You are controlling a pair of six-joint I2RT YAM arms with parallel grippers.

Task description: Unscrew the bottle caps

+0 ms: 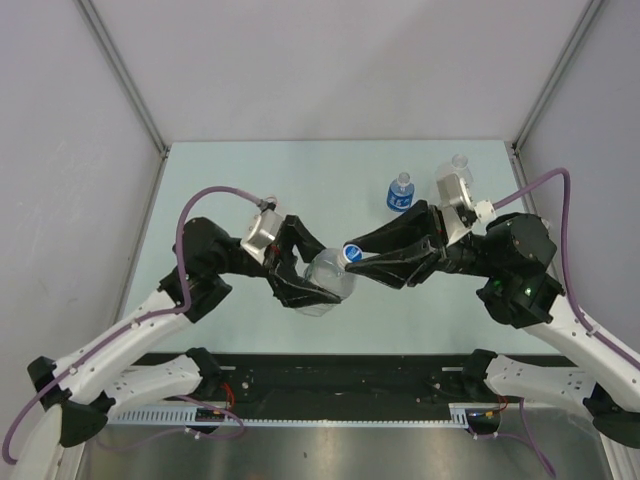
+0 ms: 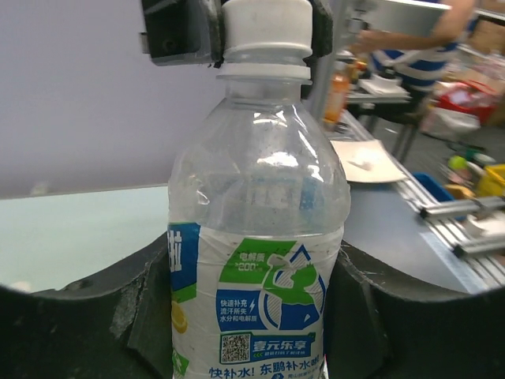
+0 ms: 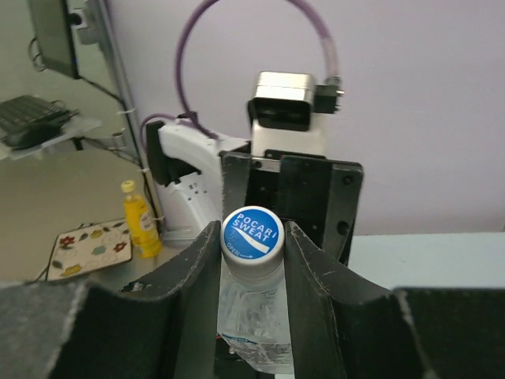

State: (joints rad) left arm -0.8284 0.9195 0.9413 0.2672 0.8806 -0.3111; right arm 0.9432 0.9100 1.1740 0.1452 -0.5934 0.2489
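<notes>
Toward the near edge of the bench (image 1: 250,180), about midway between its left and right edges, the left gripper (image 1: 325,278) pinches the body of a clear bottle (image 2: 260,205) with a white, blue and green label, one finger on each side. The bottle leans with its neck pointing to the right edge. Its cap (image 2: 266,31), white at the side and blue on top, sits on the neck. The right gripper (image 1: 352,255) is pressed onto that cap, a finger (image 3: 304,268) touching each side. Nearer the far right corner stands a small blue-labelled bottle (image 1: 400,195), and beyond it another clear bottle (image 1: 460,163), partly hidden by the right arm.
</notes>
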